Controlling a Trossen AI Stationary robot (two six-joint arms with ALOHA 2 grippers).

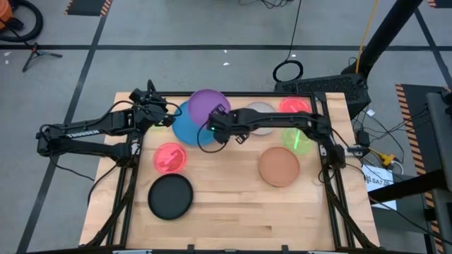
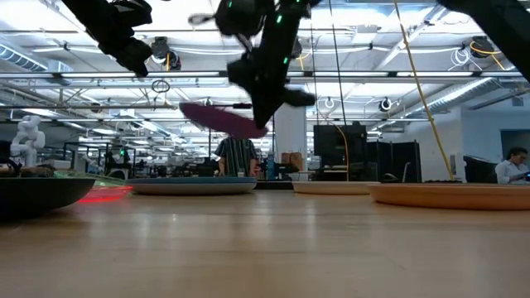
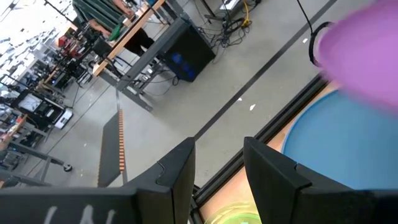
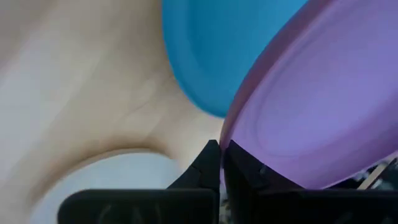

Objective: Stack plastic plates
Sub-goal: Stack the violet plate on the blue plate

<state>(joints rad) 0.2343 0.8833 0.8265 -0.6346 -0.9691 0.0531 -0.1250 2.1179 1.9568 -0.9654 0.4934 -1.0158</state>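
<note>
A purple plate (image 1: 207, 104) hangs tilted in the air over the far part of the blue plate (image 1: 187, 128), which lies flat on the table. My right gripper (image 1: 216, 121) is shut on the purple plate, reaching in from the table's right. My left gripper (image 1: 168, 116) stands open just left of the blue plate, raised, with nothing between its fingers (image 3: 180, 168). In the low view the purple plate (image 2: 222, 118) shows well above the table top. My right gripper pinches the purple plate's rim (image 4: 229, 138), at the plate's near right edge, between its two fingers (image 4: 208, 163). The fingers slant down from the table's right side. The plate is lifted clear, tilted, above the blue plate (image 4: 217, 50).
Flat on the table lie a pink plate (image 1: 169, 157), a black plate (image 1: 170, 195), a tan plate (image 1: 279, 166), a green plate (image 1: 298, 138), a grey plate (image 1: 260, 115) and a red-pink plate (image 1: 293, 106). Bare wood (image 1: 233, 212) shows at the near middle.
</note>
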